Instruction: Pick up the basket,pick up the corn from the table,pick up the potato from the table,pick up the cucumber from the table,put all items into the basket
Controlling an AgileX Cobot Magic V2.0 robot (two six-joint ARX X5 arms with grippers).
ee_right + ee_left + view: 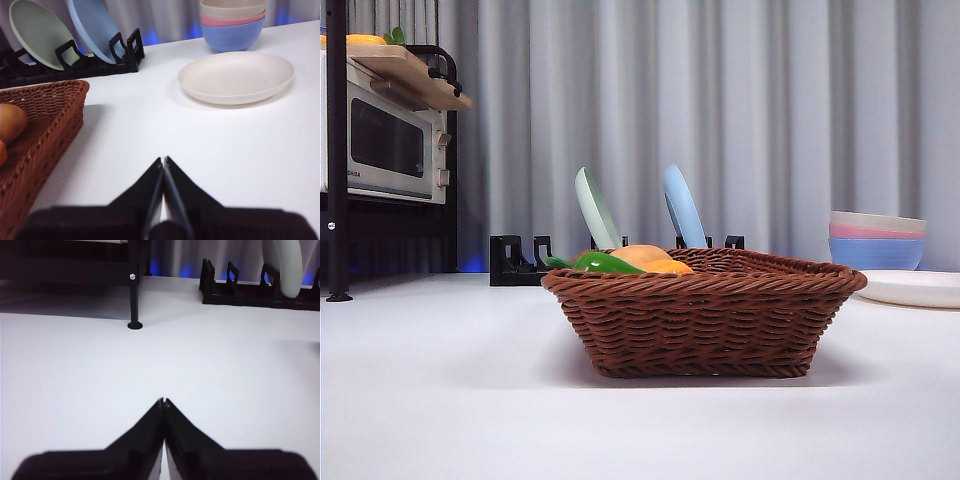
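The basket [705,315] stood on the table [440,400], its rim hiding all but the tops of the cucumber [603,263] and corn [665,267]; the potato [10,122] lay inside, cut off by the right wrist view's edge. Left gripper [163,401] and right gripper [163,160] both had jaws pressed together, empty, above bare table.
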